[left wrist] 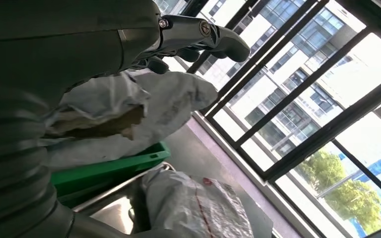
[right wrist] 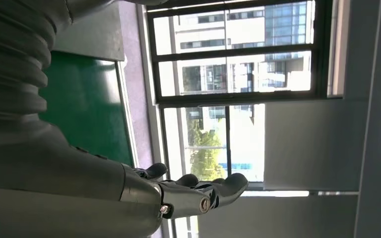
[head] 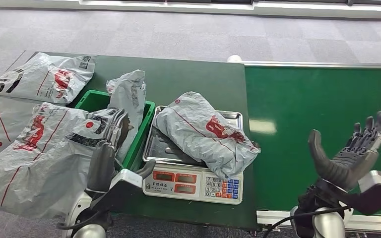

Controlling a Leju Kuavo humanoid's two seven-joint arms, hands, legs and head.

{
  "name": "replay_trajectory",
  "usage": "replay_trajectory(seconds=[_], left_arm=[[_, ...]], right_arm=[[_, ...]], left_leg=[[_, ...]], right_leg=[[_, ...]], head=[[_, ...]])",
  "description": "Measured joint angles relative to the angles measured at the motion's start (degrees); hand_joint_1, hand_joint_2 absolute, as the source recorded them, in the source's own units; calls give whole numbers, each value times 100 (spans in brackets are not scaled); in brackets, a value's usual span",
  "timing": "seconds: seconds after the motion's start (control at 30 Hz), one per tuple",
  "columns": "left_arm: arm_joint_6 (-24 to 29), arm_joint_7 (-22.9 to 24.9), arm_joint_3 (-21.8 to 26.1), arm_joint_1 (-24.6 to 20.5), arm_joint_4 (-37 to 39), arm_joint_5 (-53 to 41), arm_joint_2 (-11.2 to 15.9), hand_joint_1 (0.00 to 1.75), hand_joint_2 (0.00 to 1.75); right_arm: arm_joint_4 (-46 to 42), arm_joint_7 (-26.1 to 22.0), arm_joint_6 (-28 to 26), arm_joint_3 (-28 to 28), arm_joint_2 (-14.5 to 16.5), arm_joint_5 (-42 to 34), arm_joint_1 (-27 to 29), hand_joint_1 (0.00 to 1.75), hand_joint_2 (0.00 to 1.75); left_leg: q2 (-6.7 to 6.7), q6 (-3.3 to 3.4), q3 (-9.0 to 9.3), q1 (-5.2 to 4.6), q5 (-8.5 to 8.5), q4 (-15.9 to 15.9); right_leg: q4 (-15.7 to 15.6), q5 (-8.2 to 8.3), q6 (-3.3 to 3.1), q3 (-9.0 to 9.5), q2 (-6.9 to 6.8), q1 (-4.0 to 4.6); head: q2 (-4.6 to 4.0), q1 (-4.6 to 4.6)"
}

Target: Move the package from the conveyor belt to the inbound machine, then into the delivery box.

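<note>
package (head: 206, 131) sits on the scale (head: 193, 183). left hand (head: 110, 141) is left of it, can't tell its grip. right hand (head: 349, 151) hangs open and empty to the right.

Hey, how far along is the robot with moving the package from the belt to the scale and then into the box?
Done: a grey package already lies on the scale's tray, off the green conveyor belt. In hand: nothing; the right robot hand hovers open over the belt, and the left robot hand is raised by the green box. Left: lifting that package into the box, where another package stands.
</note>
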Motion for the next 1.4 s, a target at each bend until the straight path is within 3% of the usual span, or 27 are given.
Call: replay_trajectory(seconds=[0.1, 0.23, 0.57, 0.8, 0.97, 1.27, 1.3, 1.4], left_arm=[[127, 246, -388, -929, 852, -364, -85, 0, 175], [229, 294, -646, -1529, 1510, -441, -138, 0, 175], [141, 543, -1014, -2254, 2470, -555, -259, 0, 175], [-147, 915, -1517, -3049, 3974, -628, -623, 0, 175], [-457, 1298, -1927, -3378, 5287, -1029, -832, 0, 175], [-570, 1515, -2289, -3703, 6435, -1049, -958, 0, 175], [-585, 1572, -2327, -3736, 6484, -1013, -958, 14, 175], [-598, 1799, -2442, -3817, 6636, -982, -958, 145, 175]], right_arm=[[-224, -121, 151, -86, 133, -195, 443, 0, 175], [-317, -205, 149, -115, 210, -239, 736, 0, 175], [-365, -224, -62, 79, 124, -385, 962, 0, 175], [16, -370, -736, 1253, -293, -506, 678, 0, 175], [171, -399, -867, 1994, -380, -588, 471, 0, 175], [241, -312, -761, 2450, -407, -505, 304, 0, 175], [241, -295, -709, 2456, -406, -471, 303, 0, 175], [241, -247, -549, 2459, -399, -360, 301, 0, 175]], left_leg=[[17, 2, 1, -2, 5, 0], [49, 3, 6, -5, 5, 1], [52, 3, -4, -5, 5, 0], [57, 11, -2, -8, 11, 1], [57, 9, -2, -7, 12, 0], [55, 9, -4, -6, 12, 0], [55, 9, -3, -6, 11, 0], [55, 9, 5, -6, 11, -1]], right_leg=[[1, 14, 0, 5, 17, -2], [1, 21, 1, -2, 51, -5], [2, 20, 1, -10, 57, -4], [1, 27, 6, -8, 62, -7], [3, 28, 5, -11, 65, -5], [3, 26, 5, -9, 64, -5], [3, 26, 6, -7, 64, -5], [2, 27, 6, 2, 64, -5]], head=[[0, 2], [0, 1], [0, 2], [0, 1], [0, 1], [0, 1], [0, 1], [0, 0]])
